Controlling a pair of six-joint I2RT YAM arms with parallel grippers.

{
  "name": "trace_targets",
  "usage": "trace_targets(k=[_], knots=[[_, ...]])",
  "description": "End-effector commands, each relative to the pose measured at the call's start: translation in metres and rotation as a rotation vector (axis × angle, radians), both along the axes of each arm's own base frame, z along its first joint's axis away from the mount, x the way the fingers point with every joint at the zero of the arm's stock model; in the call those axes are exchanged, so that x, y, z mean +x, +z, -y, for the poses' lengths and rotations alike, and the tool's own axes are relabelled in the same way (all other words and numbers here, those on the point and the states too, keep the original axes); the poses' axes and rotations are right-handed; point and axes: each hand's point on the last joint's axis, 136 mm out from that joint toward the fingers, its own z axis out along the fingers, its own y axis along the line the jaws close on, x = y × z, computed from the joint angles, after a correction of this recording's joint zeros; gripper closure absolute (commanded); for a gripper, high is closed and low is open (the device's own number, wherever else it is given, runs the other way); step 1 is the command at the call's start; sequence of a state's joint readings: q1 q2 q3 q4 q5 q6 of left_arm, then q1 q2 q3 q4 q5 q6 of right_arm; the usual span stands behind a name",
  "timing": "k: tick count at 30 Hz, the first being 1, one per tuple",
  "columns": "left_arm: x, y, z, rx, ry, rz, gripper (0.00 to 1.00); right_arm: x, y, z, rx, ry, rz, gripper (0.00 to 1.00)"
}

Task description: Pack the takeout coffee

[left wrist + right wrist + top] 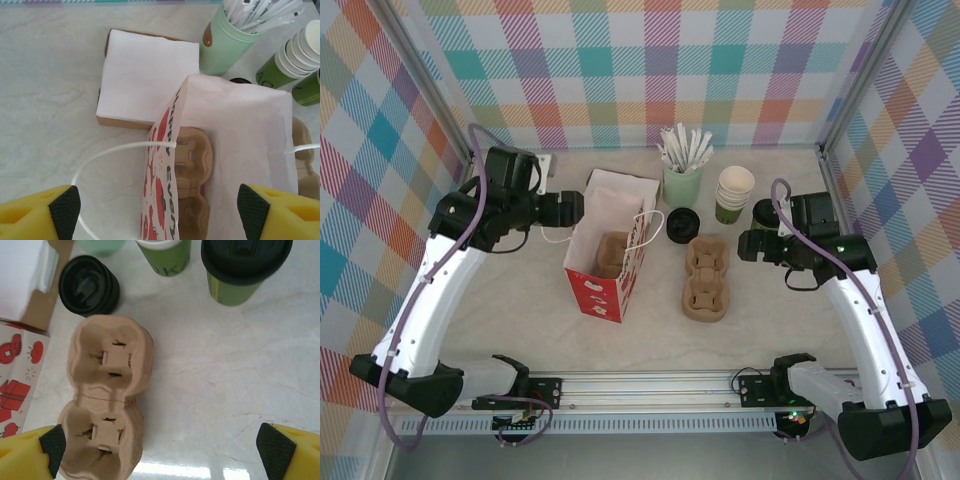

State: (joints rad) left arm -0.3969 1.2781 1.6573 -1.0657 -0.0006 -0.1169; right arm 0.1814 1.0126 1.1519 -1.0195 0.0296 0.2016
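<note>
my left pincer, spread wide over the open paper bag at lower centre; my right pincer, likewise apart above the worktop; takeout coffee upright at upper right

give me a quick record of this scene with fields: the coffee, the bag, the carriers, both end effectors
coffee: lidded green cup, upright on the table, not in the bag
bag: red-and-white paper bag, upright, mouth open
in bag: one cup carrier
beside bag: second cup carrier, empty
left end effector: open, over the bag's rim
right end effector: open, holding nothing
</note>
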Motion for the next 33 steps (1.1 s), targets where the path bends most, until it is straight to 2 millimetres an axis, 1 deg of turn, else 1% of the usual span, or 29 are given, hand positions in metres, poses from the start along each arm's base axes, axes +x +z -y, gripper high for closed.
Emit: trace_targets(k=[1,2,5,8,10,13,17,19,21,25,28,31,33], knots=[[-0.002,0.005,0.014,0.056,-0.194,0.007,0.16,-0.006,-0.008,-0.001,0.012,0.012,-0.024,0.0],[-0.002,0.007,0.021,0.059,-0.255,0.015,0.16,-0.005,-0.009,-0.001,0.012,0.013,-0.026,0.0],[0.004,0.009,0.033,0.094,-0.368,0.029,0.16,-0.004,-0.012,-0.002,0.018,0.016,-0.032,0.01],[0.014,0.002,0.039,0.142,-0.438,0.01,0.16,-0.002,-0.012,-0.003,0.021,0.021,-0.035,0.0],[0.024,-0.006,0.041,0.176,-0.46,-0.014,0.16,-0.001,-0.012,-0.003,0.022,0.021,-0.036,0.0],[0.045,-0.02,0.039,0.251,-0.46,-0.036,0.16,-0.001,-0.013,-0.004,0.024,0.024,-0.037,0.0],[0.069,-0.041,0.041,0.335,-0.496,-0.063,0.15,-0.003,-0.017,-0.005,0.027,0.031,-0.047,0.0],[0.08,-0.047,0.042,0.37,-0.512,-0.065,0.15,-0.003,-0.02,-0.005,0.032,0.031,-0.054,0.0],[0.088,-0.052,0.047,0.383,-0.544,-0.053,0.15,-0.003,-0.021,-0.007,0.038,0.036,-0.054,0.0],[0.093,-0.06,0.065,0.347,-0.647,-0.054,0.15,-0.003,-0.023,-0.007,0.039,0.04,-0.06,0.0],[0.094,-0.064,0.074,0.326,-0.7,-0.057,0.18,-0.003,-0.024,-0.008,0.041,0.043,-0.06,0.0],[0.094,-0.069,0.08,0.313,-0.745,-0.064,0.25,-0.002,-0.025,-0.008,0.046,0.045,-0.066,0.0],[0.095,-0.071,0.081,0.313,-0.757,-0.071,0.32,-0.002,-0.026,-0.009,0.047,0.046,-0.067,0.0]])
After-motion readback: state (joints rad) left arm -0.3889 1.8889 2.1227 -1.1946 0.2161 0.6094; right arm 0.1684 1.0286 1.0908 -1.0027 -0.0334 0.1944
